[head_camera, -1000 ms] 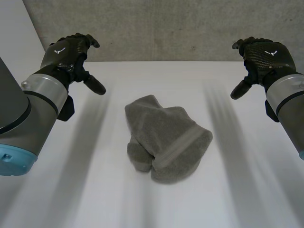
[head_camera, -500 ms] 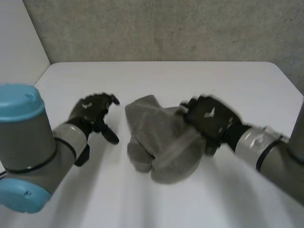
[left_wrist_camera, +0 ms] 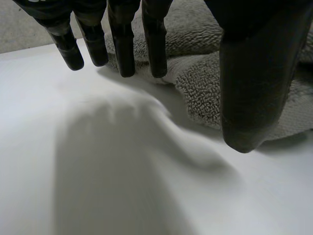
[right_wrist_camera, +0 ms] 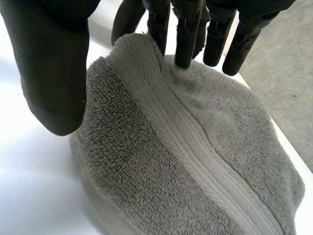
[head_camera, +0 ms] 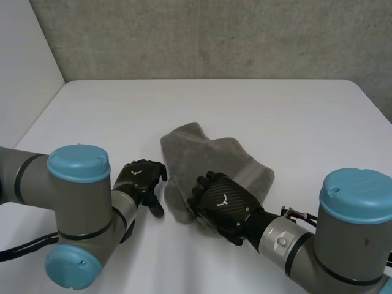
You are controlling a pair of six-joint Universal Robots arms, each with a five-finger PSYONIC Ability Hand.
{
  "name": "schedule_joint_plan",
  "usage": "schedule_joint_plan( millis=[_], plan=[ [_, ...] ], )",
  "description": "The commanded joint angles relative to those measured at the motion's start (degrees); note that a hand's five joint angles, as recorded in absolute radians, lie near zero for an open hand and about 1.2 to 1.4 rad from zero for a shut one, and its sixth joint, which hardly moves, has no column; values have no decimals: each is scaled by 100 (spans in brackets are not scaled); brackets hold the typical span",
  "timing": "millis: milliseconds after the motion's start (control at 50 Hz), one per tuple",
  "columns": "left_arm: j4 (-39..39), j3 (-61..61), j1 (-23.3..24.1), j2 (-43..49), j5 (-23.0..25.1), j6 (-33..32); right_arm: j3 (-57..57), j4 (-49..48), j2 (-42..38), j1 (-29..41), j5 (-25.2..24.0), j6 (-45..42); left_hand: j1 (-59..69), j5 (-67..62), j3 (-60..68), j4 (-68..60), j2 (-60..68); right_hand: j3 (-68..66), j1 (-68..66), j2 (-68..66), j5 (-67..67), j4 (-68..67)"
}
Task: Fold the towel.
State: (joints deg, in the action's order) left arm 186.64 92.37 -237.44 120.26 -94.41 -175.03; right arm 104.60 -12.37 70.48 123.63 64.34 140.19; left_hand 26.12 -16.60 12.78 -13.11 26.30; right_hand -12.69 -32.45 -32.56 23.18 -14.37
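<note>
No words or numbers can be read; a small white emblem (head_camera: pixel 224 199) marks the back of the right hand (head_camera: pixel 231 210), another the left hand (head_camera: pixel 142 181).

Table (head_camera: pixel 245 104): white, smooth (far corners rounded);
Wall (head_camera: pixel 214 37): grey, speckled, behind the table's far edge;
Side wall (head_camera: pixel 24 67): pale, plain, beside it

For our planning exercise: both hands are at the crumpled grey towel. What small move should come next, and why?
Probably curl the right hand onto the towel: its fingers lie straight over the crumpled cloth, holding nothing, and the left hand is open beside it.
</note>
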Motion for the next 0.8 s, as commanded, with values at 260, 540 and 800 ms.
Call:
schedule_joint_plan(
  millis=[260, 540, 800],
  plan=[
    [276, -527, 488, 471, -69, 30, -195, -705, -272, -15, 219, 297, 2161, -2113, -278, 311, 2143, 269, -4755, -4744, 4682, 437],
    [267, -861, 602, 612, -95, 82, -230, -635, -87, -418, 491, 544, 512, -463, -278, 311, 494, 269, -4755, -4744, 4682, 437],
    [267, -1213, 778, 1043, -69, 346, -221, -582, -69, -498, 605, 632, 2228, -2179, -278, 311, 2210, 269, -4755, -4744, 4682, 437]
  ],
)
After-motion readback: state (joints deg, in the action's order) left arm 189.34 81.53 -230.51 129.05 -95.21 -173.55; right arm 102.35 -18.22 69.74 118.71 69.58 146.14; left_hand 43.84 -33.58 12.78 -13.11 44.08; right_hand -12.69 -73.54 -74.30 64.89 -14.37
